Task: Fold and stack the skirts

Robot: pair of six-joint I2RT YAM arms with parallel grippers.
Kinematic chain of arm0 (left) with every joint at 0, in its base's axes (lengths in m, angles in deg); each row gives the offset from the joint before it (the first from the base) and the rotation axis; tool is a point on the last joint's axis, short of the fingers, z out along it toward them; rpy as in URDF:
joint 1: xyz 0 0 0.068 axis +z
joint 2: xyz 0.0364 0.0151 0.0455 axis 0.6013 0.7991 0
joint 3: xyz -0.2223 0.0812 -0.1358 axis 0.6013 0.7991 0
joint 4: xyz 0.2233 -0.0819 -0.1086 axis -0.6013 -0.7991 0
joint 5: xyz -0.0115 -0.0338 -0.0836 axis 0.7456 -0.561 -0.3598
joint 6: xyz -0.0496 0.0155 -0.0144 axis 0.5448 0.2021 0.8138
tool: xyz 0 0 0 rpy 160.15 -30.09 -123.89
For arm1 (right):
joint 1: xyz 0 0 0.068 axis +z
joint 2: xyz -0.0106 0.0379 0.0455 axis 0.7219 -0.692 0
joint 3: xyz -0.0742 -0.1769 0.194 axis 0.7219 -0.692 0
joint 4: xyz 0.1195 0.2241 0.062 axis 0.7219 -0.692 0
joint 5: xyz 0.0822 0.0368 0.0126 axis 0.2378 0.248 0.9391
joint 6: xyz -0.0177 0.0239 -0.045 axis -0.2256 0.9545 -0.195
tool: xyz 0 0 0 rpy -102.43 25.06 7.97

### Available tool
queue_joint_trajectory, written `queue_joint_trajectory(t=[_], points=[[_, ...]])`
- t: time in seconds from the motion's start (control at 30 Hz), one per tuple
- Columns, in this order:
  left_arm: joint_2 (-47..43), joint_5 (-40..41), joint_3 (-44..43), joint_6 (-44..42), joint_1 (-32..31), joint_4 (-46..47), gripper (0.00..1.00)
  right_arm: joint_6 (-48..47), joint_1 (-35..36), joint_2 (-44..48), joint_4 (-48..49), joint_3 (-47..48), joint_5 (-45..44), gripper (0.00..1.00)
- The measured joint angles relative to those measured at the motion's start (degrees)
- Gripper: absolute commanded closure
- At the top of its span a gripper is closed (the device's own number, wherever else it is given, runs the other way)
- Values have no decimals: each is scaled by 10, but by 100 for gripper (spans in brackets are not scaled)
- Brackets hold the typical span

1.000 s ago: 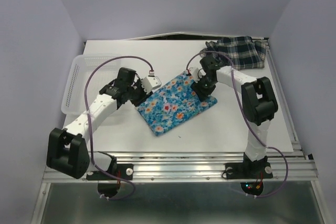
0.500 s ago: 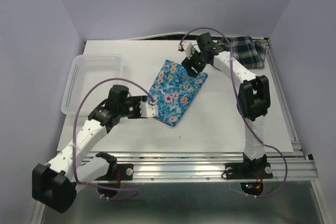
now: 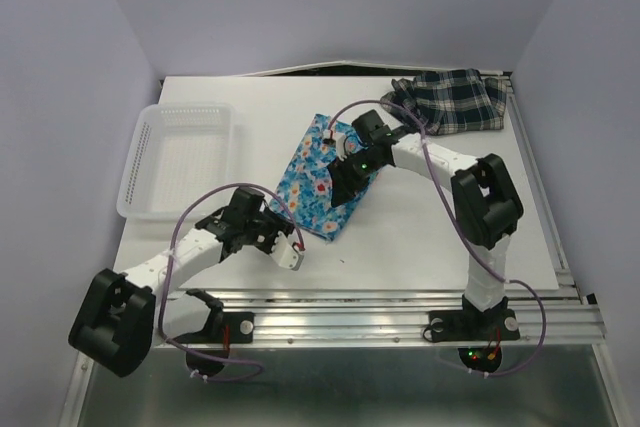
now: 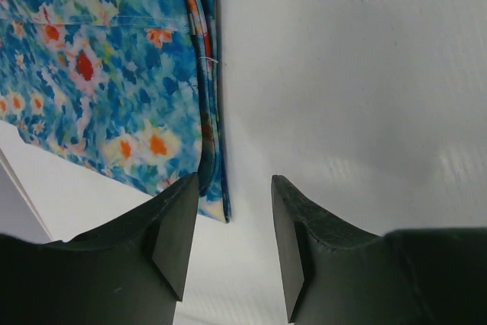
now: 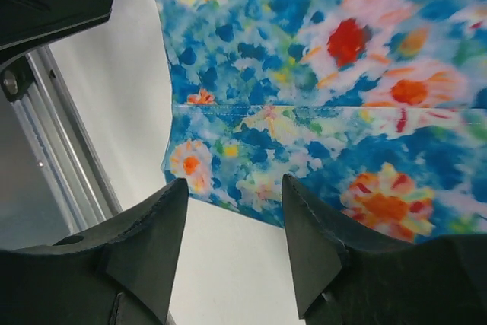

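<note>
The blue floral skirt (image 3: 306, 173) lies folded near the middle of the white table (image 3: 420, 237), as a long narrow shape that runs from the far side toward the near edge. The plaid skirt (image 3: 455, 99) lies bunched and not folded in the far right corner of the table, well apart from the floral one. A white lattice basket (image 3: 185, 157) stands at the left side of the table, and no cloth is in it.

The left gripper (image 4: 234, 245) is low over the table, just beside the near corner of the floral skirt. Its two fingers (image 4: 171, 241) stand apart and a corner of the skirt shows beside bare table in the gap between them. In its wrist view the layered edge of the skirt ends just at the inner side of one finger; whether they touch, I cannot tell.

The right gripper (image 5: 234, 241) is above the near part of the floral skirt. Its jaws are also apart and hold nothing. Between them the wrist view shows the hem of the skirt and, below it, a piece of the white table. A stitched seam runs across the flower print in this view.
</note>
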Motion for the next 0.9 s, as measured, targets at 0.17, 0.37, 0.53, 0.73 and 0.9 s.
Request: queue_joint_trajectory(t=[0.17,0.37,0.53,0.73,0.9], points=[[60,-1,-7,-26,-14,32,47,51,-1,-47,38,-40,42,42],[117,1,-10,-48,-33,78,51,90,-3,-85,83,-50,74,43],[159,3,-28,-54,-36,114,58,97,-4,-95,97,-50,90,43],[218,8,-68,-53,-36,128,89,88,-4,-96,102,-54,91,42],[238,8,-100,-49,-36,92,100,79,-7,-91,99,-55,89,25]])
